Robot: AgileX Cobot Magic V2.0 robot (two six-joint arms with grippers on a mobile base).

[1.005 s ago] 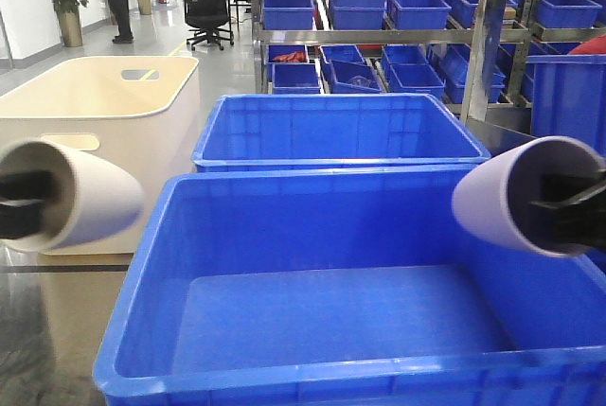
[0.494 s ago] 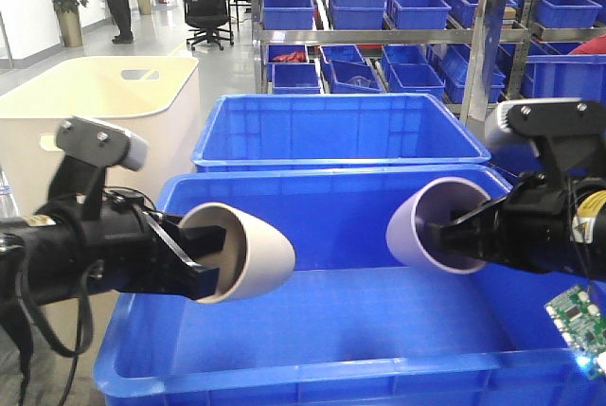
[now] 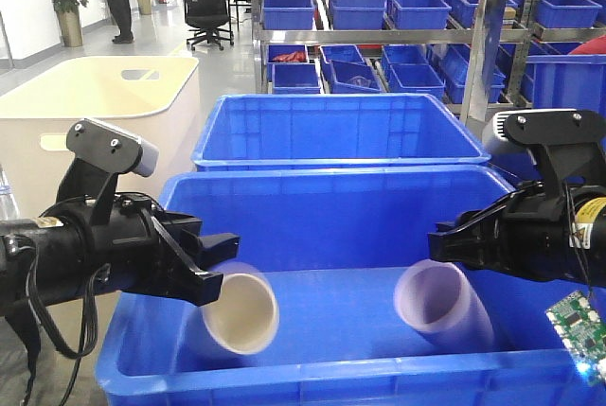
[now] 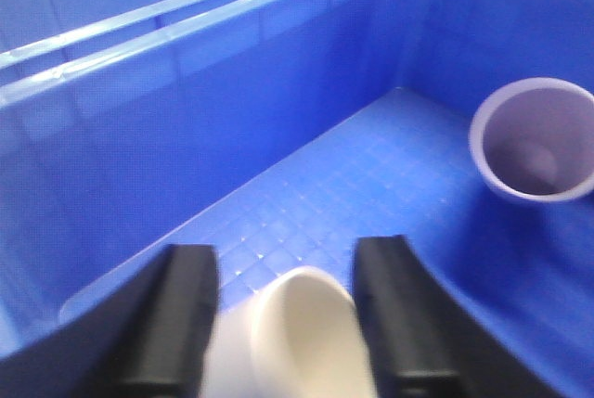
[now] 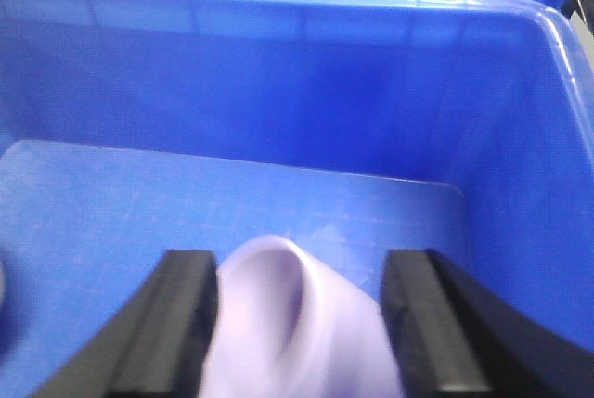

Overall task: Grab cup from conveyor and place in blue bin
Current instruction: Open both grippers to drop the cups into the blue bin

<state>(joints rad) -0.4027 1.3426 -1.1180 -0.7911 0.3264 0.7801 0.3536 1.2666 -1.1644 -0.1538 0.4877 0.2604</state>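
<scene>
Cream cup [image 3: 239,314] and lilac cup [image 3: 437,300], blurred, inside deep blue bin [image 3: 331,221].

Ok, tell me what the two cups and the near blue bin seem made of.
The cream cup is likely paper: matte and thin-walled, though blur leaves plastic possible. The lavender cup has the same matte look, with a thin pale rim. The blue bin is moulded plastic: glossy walls with highlights, grid-textured floor.

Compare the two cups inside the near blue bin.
The cream cup is off-white; the lilac cup is pale purple. The cream cup is below the left gripper, the lilac cup below the right gripper. Both are tilted, blurred and inside the blue bin, under open jaws.
</scene>
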